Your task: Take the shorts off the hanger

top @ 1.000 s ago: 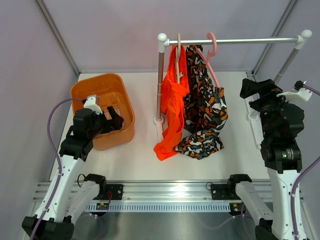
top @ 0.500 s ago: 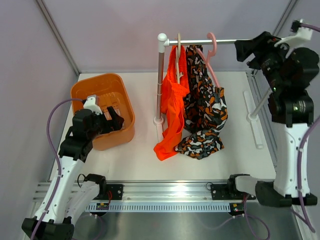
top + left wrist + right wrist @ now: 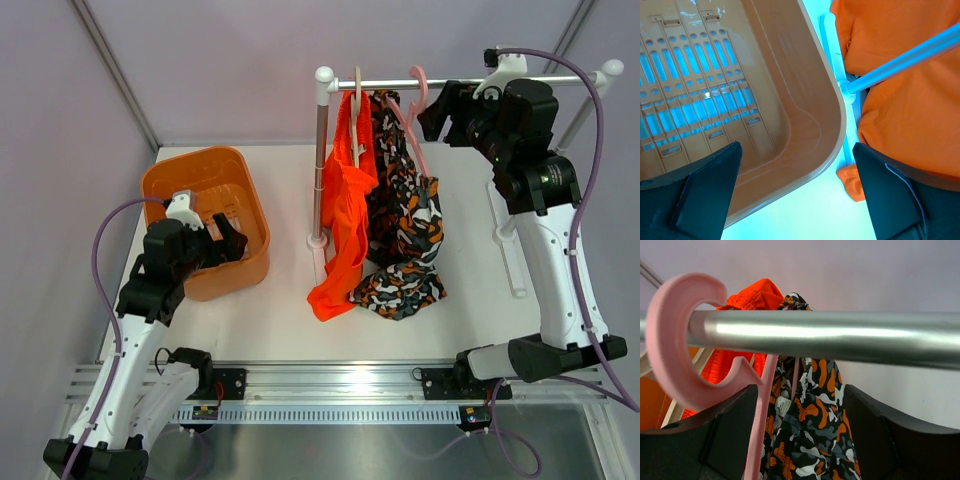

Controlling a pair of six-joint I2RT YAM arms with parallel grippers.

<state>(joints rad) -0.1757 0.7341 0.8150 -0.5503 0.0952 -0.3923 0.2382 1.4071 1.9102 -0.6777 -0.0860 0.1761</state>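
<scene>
Swung up and left from the desk's right side, the right claw [image 3: 442,108] now hovers open and empty at the silver metal rail [image 3: 480,83], just beside the pink plastic hanger [image 3: 421,84]. From it hang black, white and orange camouflage shorts [image 3: 405,215]. To their left, plain bright orange shorts [image 3: 345,200] hang on a cream hanger [image 3: 357,85]. The left claw [image 3: 222,240], jaws wide, holds nothing over the orange plastic basket [image 3: 170,180]. A sideways tug risks snagging the hook and dragging the rail over. Open room lies nearer, on the white desk [image 3: 270,320].
</scene>
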